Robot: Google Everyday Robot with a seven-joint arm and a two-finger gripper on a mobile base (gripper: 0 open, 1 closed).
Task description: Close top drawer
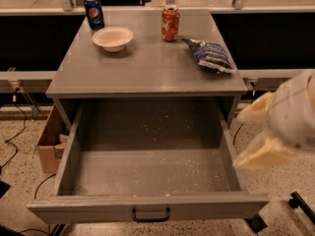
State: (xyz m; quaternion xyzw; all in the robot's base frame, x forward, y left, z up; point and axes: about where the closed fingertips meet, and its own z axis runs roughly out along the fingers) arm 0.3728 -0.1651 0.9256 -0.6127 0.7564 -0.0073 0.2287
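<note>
Top drawer (98,208): pulled fully out of grey cabinet (147,68), front panel nearest camera, box holding only crumbs. Gripper (241,140): just outside right drawer wall, prongs apart, holding nothing. Apparently staged clear of black handle (151,215), ready for pushing front panel inward.

Warm, dim overhead light; worktop (147,65) shades the drawer (147,168) back; gripper (241,139) at right edge, fingers apart, blurred, pale.

Wide grey top drawer (88,211), black bail handle (151,215) centred, stands pulled far out, crumb-speckled floor exposed; cream gripper (242,140), fingers apart, beside its right wall.
</note>
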